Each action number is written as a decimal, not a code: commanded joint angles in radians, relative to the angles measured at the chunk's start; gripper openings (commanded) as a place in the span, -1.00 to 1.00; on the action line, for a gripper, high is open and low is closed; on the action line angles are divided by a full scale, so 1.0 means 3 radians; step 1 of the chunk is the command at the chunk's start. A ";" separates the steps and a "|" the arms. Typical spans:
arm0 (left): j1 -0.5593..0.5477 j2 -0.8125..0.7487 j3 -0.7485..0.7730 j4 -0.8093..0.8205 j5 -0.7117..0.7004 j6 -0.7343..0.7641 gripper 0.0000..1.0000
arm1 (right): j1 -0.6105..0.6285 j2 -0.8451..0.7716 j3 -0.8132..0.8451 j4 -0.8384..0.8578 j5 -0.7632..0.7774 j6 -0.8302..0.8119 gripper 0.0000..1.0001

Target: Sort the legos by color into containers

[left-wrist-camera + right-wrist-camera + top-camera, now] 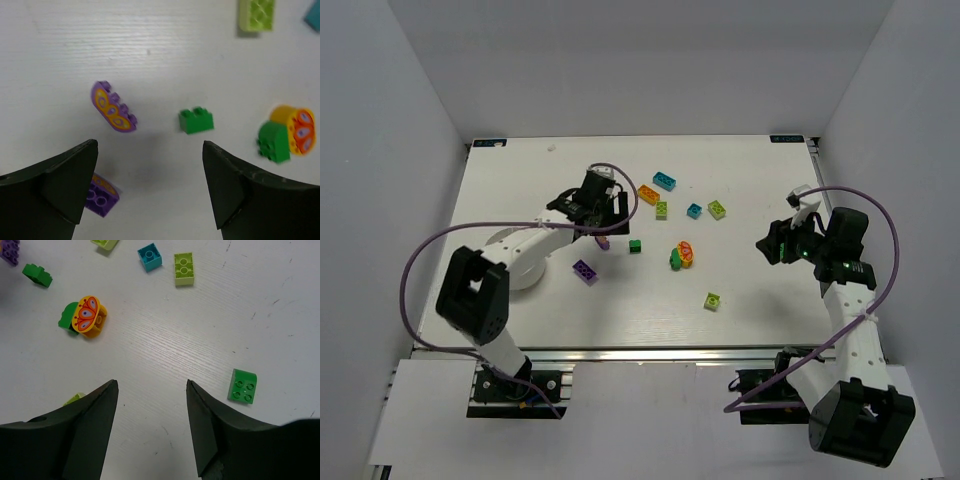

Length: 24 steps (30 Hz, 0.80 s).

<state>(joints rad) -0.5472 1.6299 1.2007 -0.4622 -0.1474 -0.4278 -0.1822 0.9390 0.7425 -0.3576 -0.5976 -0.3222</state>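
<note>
My left gripper (607, 222) is open and empty, hovering over the table; the left wrist view shows it (150, 167) just short of a purple rounded brick (113, 107) and a dark green brick (196, 120). A second purple brick (101, 195) lies by its left finger. My right gripper (772, 245) is open and empty at the right, over bare table (152, 390), with a green brick (243, 386) to its right. A yellow butterfly-printed piece (86, 315) leans on a green one. The white bowl (523, 275) sits partly under my left arm.
Cyan (664, 181), orange (649, 194), lime (661, 210), small cyan (694, 211) and lime (717, 209) bricks lie at the back centre. A green brick (712, 301) lies near the front. White walls close in the table on three sides.
</note>
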 commanded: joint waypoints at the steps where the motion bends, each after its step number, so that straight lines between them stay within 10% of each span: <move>1: 0.0009 0.0278 0.0512 -0.0504 -0.0817 -0.0470 0.91 | -0.0011 -0.0113 0.0092 0.0036 -0.0007 0.0015 0.26; 13: 0.0203 0.1168 0.1636 -0.1608 -0.0644 -0.1400 0.88 | -0.0017 -0.0241 0.0061 0.0077 0.0064 -0.0005 0.27; 24: 0.0433 0.1291 0.1510 -0.1543 -0.0332 -0.1565 0.63 | -0.0017 -0.0241 0.0061 0.0077 0.0059 0.0000 0.28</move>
<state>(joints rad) -0.4374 2.0388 1.6680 -0.9264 -0.2745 -0.8680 -0.1833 0.8825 0.7425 -0.3573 -0.5789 -0.3222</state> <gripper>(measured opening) 0.827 0.636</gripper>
